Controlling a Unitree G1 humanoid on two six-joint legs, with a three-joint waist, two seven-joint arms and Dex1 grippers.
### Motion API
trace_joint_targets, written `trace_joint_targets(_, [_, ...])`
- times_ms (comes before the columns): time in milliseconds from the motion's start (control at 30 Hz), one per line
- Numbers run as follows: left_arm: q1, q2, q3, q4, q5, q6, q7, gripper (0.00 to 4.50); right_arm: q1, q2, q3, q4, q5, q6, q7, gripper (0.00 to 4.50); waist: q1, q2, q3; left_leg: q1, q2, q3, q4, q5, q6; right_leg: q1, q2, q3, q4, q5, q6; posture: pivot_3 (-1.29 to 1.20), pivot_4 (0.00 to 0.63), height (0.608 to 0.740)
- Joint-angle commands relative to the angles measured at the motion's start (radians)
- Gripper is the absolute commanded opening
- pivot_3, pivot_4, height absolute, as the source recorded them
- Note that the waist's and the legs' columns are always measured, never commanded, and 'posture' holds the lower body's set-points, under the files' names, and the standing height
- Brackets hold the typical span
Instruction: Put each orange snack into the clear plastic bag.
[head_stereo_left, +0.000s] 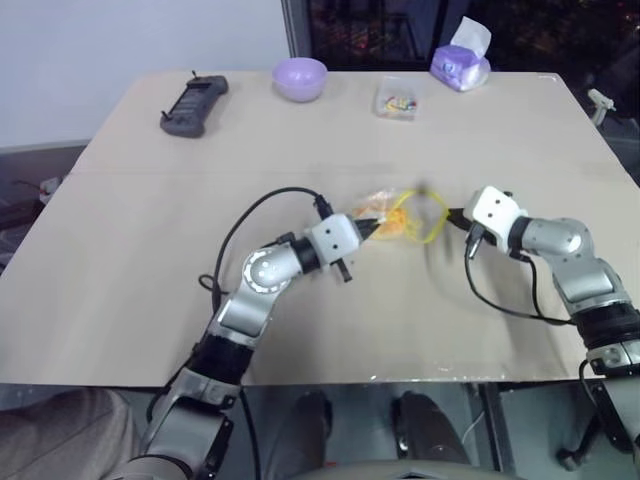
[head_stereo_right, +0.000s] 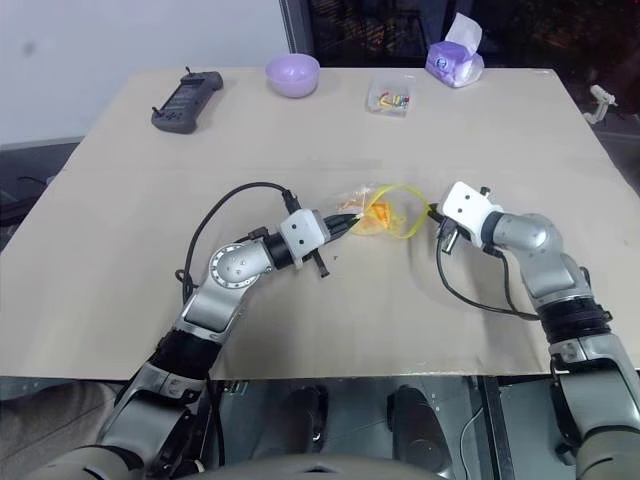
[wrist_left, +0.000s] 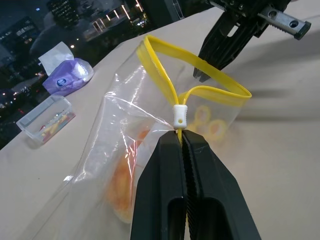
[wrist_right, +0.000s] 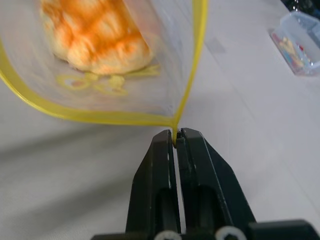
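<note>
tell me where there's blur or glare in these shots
Right wrist view: the orange snack in the clear plastic bag is soft, out of focus. Left wrist view: glare streaks on the bag film. Left eye view: smeared blur by the right tool.

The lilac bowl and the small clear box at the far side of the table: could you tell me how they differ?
The lilac bowl is round and opaque; the small clear box is rectangular and see-through. The lilac bowl's inside looks empty from here, while the small clear box plainly holds colourful bits. The bowl also looks somewhat larger than the box. Both rest on the table, apart from each other, far from both end effectors.
</note>
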Motion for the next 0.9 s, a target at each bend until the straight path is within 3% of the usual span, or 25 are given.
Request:
trace_joint_targets(33, [0.002, -0.002, -0.003, -0.019, 0.004, -0.015, 0.005, 0.0, -0.004, -0.014, -0.041, -0.04, 0.018, -0.014, 0.004, 0.07, 0.0, 0.0, 0.0, 0.0, 0.0, 0.0, 0.0, 0.0, 0.0, 0.0, 0.0, 0.0, 0.0, 0.0, 0.0, 0.0, 0.15, 0.74])
trace_joint_targets(533, [-0.112, -0.008, 0.064, 0.065, -0.013, -0.048, 0.044, 0.0, -0.071, -0.033, -0.155, -0.11, 0.122, 0.095, 0.015, 0.07, 0.0, 0.0, 0.0, 0.0, 0.0, 0.0, 0.0, 0.0, 0.0, 0.0, 0.0, 0.0, 0.0, 0.0, 0.0, 0.0, 0.15, 0.74])
trace_joint_targets(900, [-0.382, -0.009, 0.101, 0.319, 0.034, -0.223, 0.139, 0.0, -0.184, -0.086, -0.18, -0.031, 0.058, 0.079, -0.056, 0.07, 0.001, 0.0, 0.0, -0.001, -0.001, 0.0, 0.0, 0.0, 0.0, 0.0, 0.0, 0.0, 0.0, 0.0, 0.0, 0.0, 0.15, 0.74])
